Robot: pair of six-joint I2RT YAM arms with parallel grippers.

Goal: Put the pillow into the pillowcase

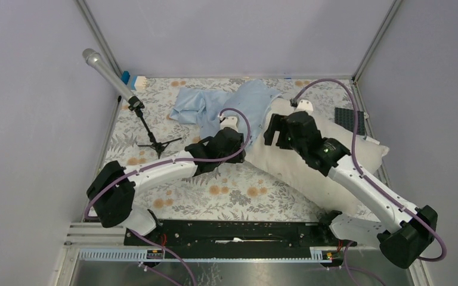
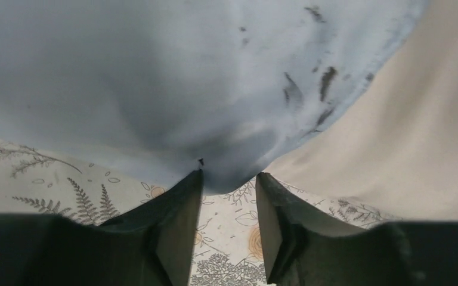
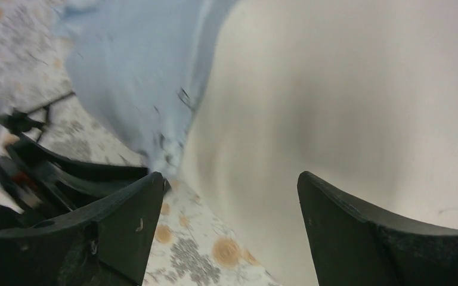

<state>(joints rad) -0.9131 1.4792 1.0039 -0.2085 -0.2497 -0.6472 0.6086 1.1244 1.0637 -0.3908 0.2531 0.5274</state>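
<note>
Only up close: pillowcase edge at parted left fingers.

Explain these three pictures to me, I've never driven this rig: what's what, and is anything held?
The wide picture looks down on two robot arms bolted side by side. The other two come from cameras on each wrist, showing that arm's own tool. On the floral cloth lie a cream pillow and a blue pillowcase. The left tool has pillowcase fabric at its tips; a grip is unclear. The right tool is open at the pillow's edge, holding nothing.
</note>
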